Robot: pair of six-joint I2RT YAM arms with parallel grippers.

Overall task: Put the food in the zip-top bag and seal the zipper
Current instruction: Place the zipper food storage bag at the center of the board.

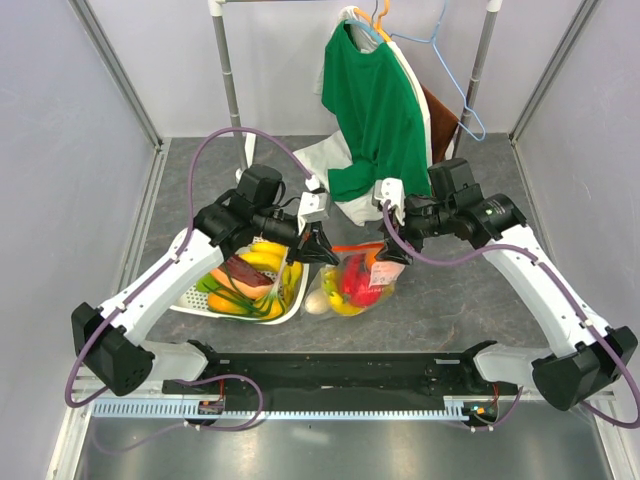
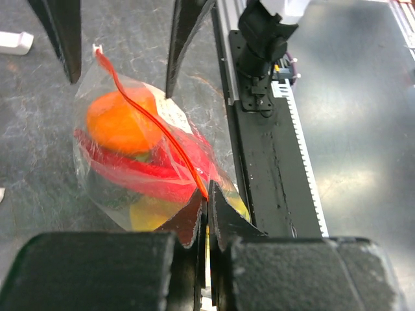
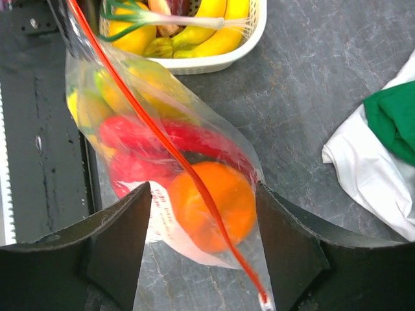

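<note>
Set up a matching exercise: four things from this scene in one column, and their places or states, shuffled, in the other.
1. orange
2. bananas
3. green shirt
4. left gripper

A. hanging at the back
B. shut on the zipper
C. inside the clear bag
D. in the white basket

Pairs: 1-C, 2-D, 3-A, 4-B

Both arms reach inward, wrists facing each other. Left gripper: jaws pressed together. Right gripper: jaws spread wide.
</note>
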